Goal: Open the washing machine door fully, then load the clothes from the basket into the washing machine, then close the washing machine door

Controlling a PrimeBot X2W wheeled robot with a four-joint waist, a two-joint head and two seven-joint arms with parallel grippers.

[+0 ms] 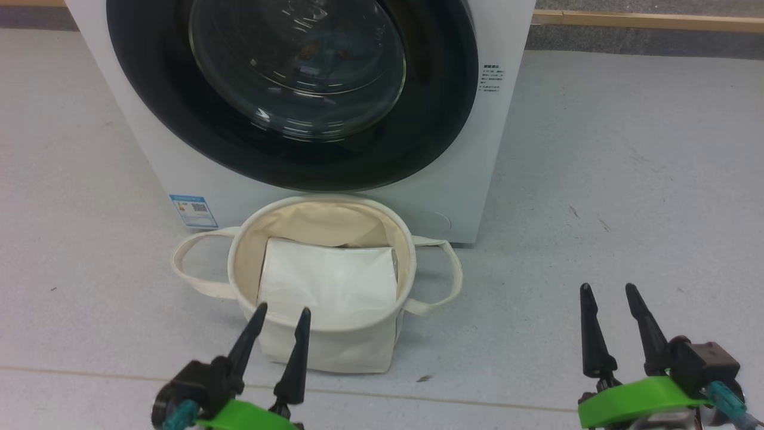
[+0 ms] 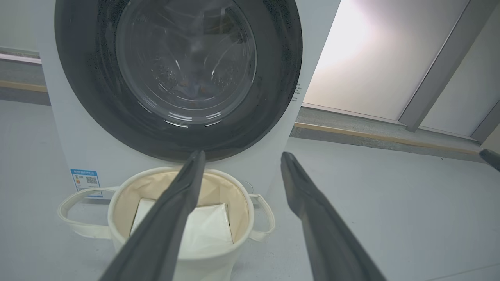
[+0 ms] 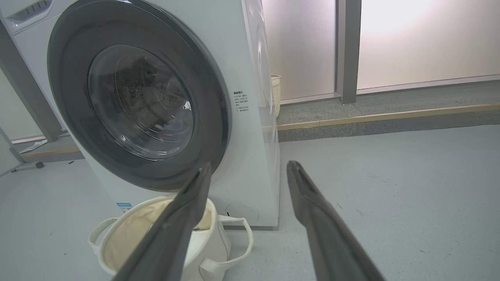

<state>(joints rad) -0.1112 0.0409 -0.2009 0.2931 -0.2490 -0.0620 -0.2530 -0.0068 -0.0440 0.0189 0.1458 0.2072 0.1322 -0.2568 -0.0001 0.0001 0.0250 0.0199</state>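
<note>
While the glossy round door (image 1: 149, 101) sits shut, the canvas basket (image 1: 325, 349) stands.

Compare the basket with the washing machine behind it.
Size: the basket is far smaller than the washing machine. Make: the basket is soft cream canvas with two loop handles; the washing machine is a rigid white box. State: the basket stands open at the top, with a flat white sheet in it; the washing machine is closed by its round black door. Both are pale and stand on the grey floor.
</note>
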